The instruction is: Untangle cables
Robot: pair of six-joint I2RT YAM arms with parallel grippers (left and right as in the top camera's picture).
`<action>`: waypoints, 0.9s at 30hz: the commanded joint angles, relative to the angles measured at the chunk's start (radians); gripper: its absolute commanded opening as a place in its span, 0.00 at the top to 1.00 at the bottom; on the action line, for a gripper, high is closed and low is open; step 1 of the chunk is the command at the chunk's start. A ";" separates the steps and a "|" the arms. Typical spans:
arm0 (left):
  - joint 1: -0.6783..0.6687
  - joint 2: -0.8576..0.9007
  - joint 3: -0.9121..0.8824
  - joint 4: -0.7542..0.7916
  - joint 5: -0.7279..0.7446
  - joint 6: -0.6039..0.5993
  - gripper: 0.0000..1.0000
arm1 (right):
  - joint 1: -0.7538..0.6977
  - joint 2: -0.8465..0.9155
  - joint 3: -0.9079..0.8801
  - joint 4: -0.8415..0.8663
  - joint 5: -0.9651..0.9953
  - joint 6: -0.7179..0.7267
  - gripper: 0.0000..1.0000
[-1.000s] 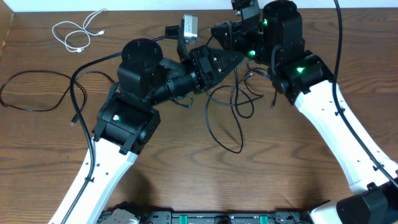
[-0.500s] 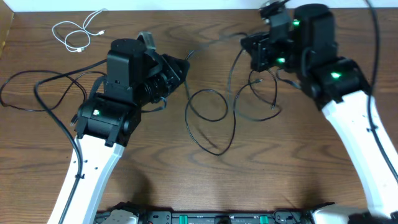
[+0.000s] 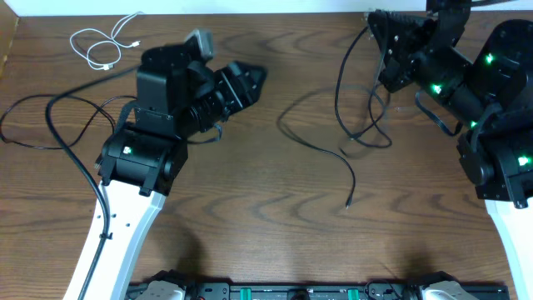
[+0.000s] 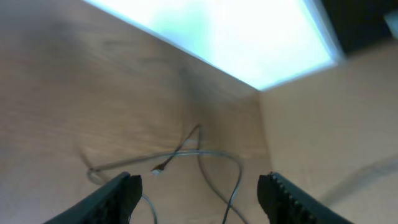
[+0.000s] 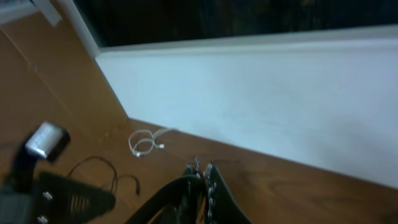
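My right gripper [image 3: 374, 17] is raised at the table's far right and shut on a thin black cable [image 3: 338, 82]. The cable hangs from it in loops [image 3: 372, 140] onto the wood. In the right wrist view the gripper [image 5: 203, 169] has thin strands pinched between its closed fingers. The same black cable [image 3: 323, 152] trails across the middle of the table to a plug end [image 3: 348, 202]. My left gripper [image 3: 253, 77] is open and empty. The left wrist view shows this gripper [image 4: 199, 184] over blurred cable loops [image 4: 214, 155]. The short white cable [image 3: 103, 45] lies coiled at the far left.
A black cord loop [image 3: 21, 125] lies at the left edge, beside the cord [image 3: 83, 171] running along my left arm. The white wall [image 5: 261, 106] borders the table's far side. Bare wood lies between the two arms near the front edge.
My left gripper has opened, let go of the cable and drawn back left. My right arm has moved right and up with its black cable, pulling the tangle apart.
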 commanded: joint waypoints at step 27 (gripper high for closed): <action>-0.175 -0.010 0.051 0.026 0.130 0.548 0.09 | 0.021 0.274 0.003 -0.073 0.050 0.294 0.99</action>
